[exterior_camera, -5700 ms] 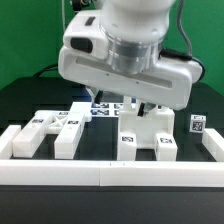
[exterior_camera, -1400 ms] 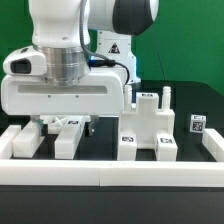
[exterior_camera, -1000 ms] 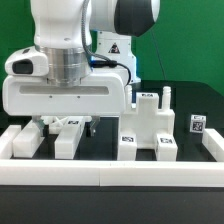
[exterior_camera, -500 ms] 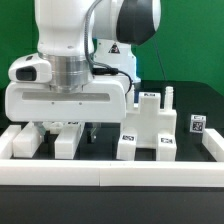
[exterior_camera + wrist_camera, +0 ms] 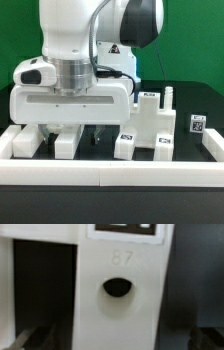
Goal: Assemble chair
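Black table (image 5: 98,148) before a green backdrop, fenced in front by white rails (image 5: 110,172), hand (image 5: 115,343) set low over loose chair parts (image 5: 64,142) at the exterior view's left, fingers (image 5: 24,340) spread around one holed part (image 5: 118,314), dark gaps seen either side, joined chair block (image 5: 150,122) just beside.

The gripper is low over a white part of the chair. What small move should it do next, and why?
Probably close the gripper on the white part. In the wrist view the part, with its round hole, sits centred between the fingers, which seem open on both sides of it; the exterior view shows the gripper low over it.
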Robot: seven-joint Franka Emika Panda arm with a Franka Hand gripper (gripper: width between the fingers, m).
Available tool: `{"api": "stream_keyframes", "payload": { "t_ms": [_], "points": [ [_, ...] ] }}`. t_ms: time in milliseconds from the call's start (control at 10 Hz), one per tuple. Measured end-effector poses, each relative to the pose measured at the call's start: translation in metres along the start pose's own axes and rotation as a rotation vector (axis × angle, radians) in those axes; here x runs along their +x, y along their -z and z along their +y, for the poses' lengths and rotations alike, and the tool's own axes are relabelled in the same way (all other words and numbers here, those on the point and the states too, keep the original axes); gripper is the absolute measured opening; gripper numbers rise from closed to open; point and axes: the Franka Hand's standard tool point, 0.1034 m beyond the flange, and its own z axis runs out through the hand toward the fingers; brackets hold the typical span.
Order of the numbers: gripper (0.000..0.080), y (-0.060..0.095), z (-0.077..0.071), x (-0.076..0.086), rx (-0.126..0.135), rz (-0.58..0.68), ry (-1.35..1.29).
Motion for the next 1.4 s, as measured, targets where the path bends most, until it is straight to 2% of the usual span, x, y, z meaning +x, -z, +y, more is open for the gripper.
{"api": "stream_keyframes", "payload": {
  "t_ms": [600, 700, 800, 900, 1400],
  "points": [
    [0.0637, -0.0008, 0.0036, 0.0003, -0.004, 0.005, 0.0],
    [0.0463, -0.0008, 0.0054, -0.0001, -0.004, 0.005, 0.005],
    [0.0463, -0.0008, 0.0068, -0.0004, -0.004, 0.005, 0.006],
    [0.0287, -0.0006, 0.0066, -0.0001, -0.004, 0.005, 0.007],
    [0.0287, 0.0001, 0.0032, -0.0004, 0.002, -0.008, -0.027]
  ]
}}
